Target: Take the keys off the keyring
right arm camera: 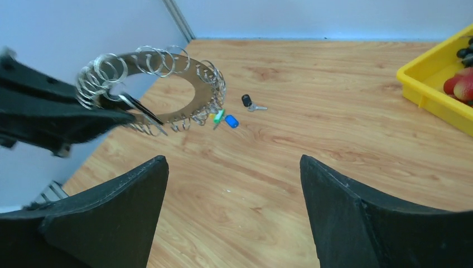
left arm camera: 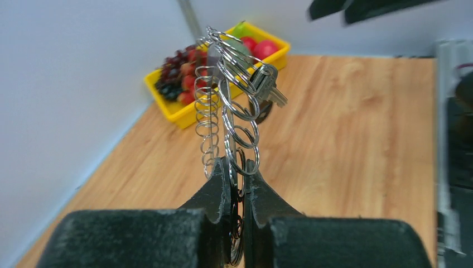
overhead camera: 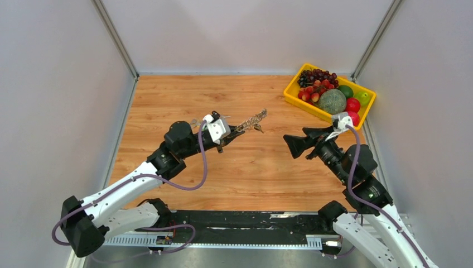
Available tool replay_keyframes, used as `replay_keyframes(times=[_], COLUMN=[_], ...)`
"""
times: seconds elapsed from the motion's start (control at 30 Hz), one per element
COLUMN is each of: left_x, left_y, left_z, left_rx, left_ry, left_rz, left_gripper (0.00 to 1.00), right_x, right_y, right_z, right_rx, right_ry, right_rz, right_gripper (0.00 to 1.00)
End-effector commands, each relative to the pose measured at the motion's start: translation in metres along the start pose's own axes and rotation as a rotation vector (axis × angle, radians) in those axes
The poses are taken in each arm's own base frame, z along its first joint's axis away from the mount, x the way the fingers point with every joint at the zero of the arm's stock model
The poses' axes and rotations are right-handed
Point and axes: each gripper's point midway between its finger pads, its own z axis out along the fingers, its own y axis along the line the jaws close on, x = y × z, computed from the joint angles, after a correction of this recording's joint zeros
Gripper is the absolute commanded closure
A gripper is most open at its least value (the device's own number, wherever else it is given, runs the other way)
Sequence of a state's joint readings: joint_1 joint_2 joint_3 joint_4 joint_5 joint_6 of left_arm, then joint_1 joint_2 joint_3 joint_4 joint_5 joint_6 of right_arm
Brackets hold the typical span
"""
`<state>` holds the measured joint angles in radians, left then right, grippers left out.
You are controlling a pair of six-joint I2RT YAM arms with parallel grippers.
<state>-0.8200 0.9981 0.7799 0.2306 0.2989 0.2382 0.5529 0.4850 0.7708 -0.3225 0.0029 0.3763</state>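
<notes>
The keyring (overhead camera: 251,120) is a grey metal ring with a coil-like rim, held in the air above the wooden table. My left gripper (overhead camera: 231,135) is shut on its near rim; in the left wrist view the jaws (left arm camera: 237,167) pinch the ring (left arm camera: 231,100) edge-on. A small silver key (left arm camera: 269,88) hangs near the ring's far end. In the right wrist view the ring (right arm camera: 195,78) is at upper left. A green tag (right arm camera: 219,116) and a blue tag (right arm camera: 231,120) sit by its lower rim. A black-headed key (right arm camera: 249,103) lies beyond. My right gripper (overhead camera: 294,144) is open and empty (right arm camera: 231,159), to the ring's right.
A yellow tray (overhead camera: 293,92) of fruit stands at the back right of the table, also in the left wrist view (left arm camera: 173,114) and at the right edge of the right wrist view (right arm camera: 424,89). Grey walls close in the sides and back.
</notes>
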Motion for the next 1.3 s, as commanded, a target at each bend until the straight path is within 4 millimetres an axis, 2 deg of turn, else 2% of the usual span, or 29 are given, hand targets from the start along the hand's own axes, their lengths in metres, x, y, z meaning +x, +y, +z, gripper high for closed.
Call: replay_keyframes(times=[0.0,0.1,0.17,0.23,0.3,0.37,0.5,0.73,0.93,1.03,1.07,1.1,1.13,1.17,1.2,1.23,1.27], left_x=[-0.051,-0.053,-0.054,-0.056,-0.063,-0.067,-0.073,-0.074,-0.07,-0.071,-0.071,-0.072,-0.072,-0.071,-0.077,-0.071,-0.073], left_y=[-0.044,-0.07,-0.081,-0.087,-0.092,-0.097,-0.102,-0.102,-0.102,-0.101,-0.1,-0.099,-0.095,-0.093,-0.086,-0.086,-0.079], left_z=[-0.016,-0.031,-0.039,-0.044,-0.049,-0.054,-0.06,-0.059,-0.054,-0.052,-0.05,-0.049,-0.045,-0.043,-0.04,-0.039,-0.038], left_rx=[0.332,0.547,0.644,0.697,0.745,0.791,0.853,0.871,0.882,0.881,0.875,0.868,0.834,0.814,0.751,0.725,0.647], left_ry=[-0.171,-0.184,-0.192,-0.198,-0.221,-0.239,-0.258,-0.252,-0.235,-0.23,-0.229,-0.224,-0.219,-0.211,-0.232,-0.222,-0.253], left_rz=[-0.157,-0.134,-0.097,-0.075,-0.046,-0.033,-0.031,-0.044,-0.072,-0.082,-0.084,-0.093,-0.096,-0.11,-0.086,-0.116,-0.101], left_gripper=[1.0,1.0,1.0,1.0,1.0,1.0,1.0,1.0,1.0,1.0,0.98,0.89,0.65,0.5,0.24,0.13,0.04], right_x=[0.008,0.012,0.014,0.018,0.025,0.03,0.035,0.036,0.035,0.036,0.037,0.036,0.034,0.031,0.027,0.021,0.015], right_y=[0.017,0.035,0.054,0.076,0.089,0.093,0.101,0.118,0.134,0.138,0.139,0.139,0.139,0.137,0.135,0.131,0.125], right_z=[0.007,0.007,0.001,-0.008,-0.016,-0.017,-0.022,-0.036,-0.05,-0.054,-0.054,-0.054,-0.052,-0.049,-0.046,-0.04,-0.034], right_rx=[-0.171,-0.29,-0.414,-0.564,-0.67,-0.708,-0.788,-0.914,-1.022,-1.05,-1.053,-1.046,-1.033,-1.007,-0.97,-0.917,-0.852], right_ry=[0.003,0.003,-0.003,-0.009,0.004,0.021,0.037,0.032,0.016,0.015,0.017,0.012,0.007,-0.001,-0.016,-0.034,-0.056], right_rz=[-0.245,-0.295,-0.336,-0.378,-0.399,-0.404,-0.433,-0.44,-0.43,-0.425,-0.423,-0.422,-0.419,-0.416,-0.414,-0.408,-0.403], right_gripper=[0.12,0.18,0.23,0.25,0.26,0.29,0.44,0.55,0.73,0.88,0.97,1.0,1.0,1.0,1.0,1.0,1.0])
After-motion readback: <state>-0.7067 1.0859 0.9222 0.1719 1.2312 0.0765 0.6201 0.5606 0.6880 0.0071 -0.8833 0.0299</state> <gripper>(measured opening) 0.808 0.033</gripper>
